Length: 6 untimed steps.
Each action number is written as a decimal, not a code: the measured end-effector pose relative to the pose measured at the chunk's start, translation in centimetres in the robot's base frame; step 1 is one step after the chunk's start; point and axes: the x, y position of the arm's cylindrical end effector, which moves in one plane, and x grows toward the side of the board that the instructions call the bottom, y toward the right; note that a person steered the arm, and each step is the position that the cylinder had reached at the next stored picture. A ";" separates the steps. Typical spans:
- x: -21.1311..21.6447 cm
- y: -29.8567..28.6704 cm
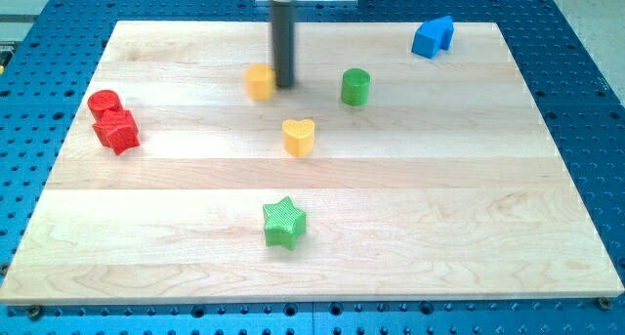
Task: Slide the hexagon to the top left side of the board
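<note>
A yellow hexagon block (259, 82) lies on the wooden board (391, 198) in its upper middle part. My tip (283, 84) is right beside the hexagon, on its right, touching it or nearly so. The dark rod rises straight from there to the view's top.
A green cylinder (355, 86) stands right of my tip. A yellow heart (299, 137) lies below it. A green star (284, 223) lies near the bottom middle. A red cylinder (104, 104) and a red star-like block (117, 132) sit at the left edge. A blue block (432, 37) sits top right.
</note>
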 end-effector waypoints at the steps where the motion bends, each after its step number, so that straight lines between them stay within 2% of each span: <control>1: 0.2 -4.1; 2: 2.5 2.0; 3: 6.2 -6.0; 4: 1.7 -8.7; 6: -4.3 -14.1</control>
